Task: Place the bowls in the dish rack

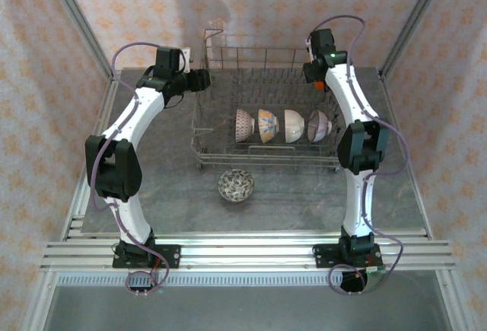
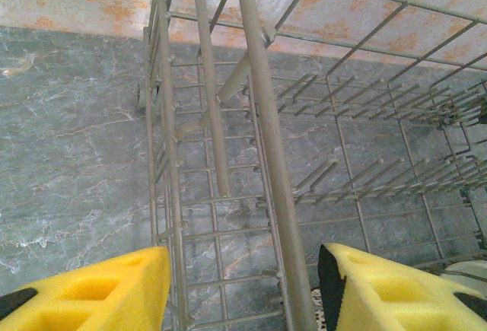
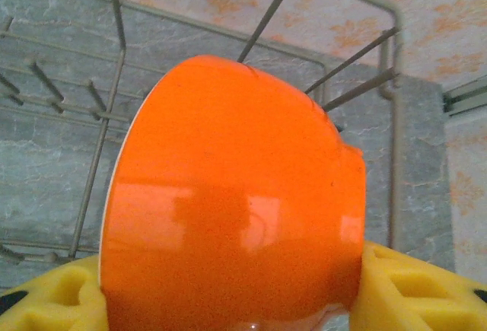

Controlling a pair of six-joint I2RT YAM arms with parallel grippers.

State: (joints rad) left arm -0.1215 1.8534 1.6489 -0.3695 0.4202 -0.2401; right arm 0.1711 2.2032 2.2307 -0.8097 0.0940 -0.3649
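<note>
The orange bowl point(image 3: 228, 202) is sitting clamped between the right gripper's point(image 3: 228, 300) yellow fingers, above the dish rack's point(image 1: 251, 55) far right corner. Four bowls point(image 1: 268, 126) are standing on edge in the rack's near row, and a patterned bowl point(image 1: 236, 185) is lying just in front of it. The left gripper point(image 2: 243, 289) is hanging wide-fingered astride the rack's left wall.

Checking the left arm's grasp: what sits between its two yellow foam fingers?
In the left wrist view, the side wall and top rail of the grey metal wire dish rack run between the fingers, grey marbled tabletop below.

Rack point(image 1: 251, 58) sits at centre of table point(image 1: 319, 198). Four bowls point(image 1: 268, 126) stand in a row in its near half; fifth bowl point(image 1: 236, 185) lies before it.
</note>
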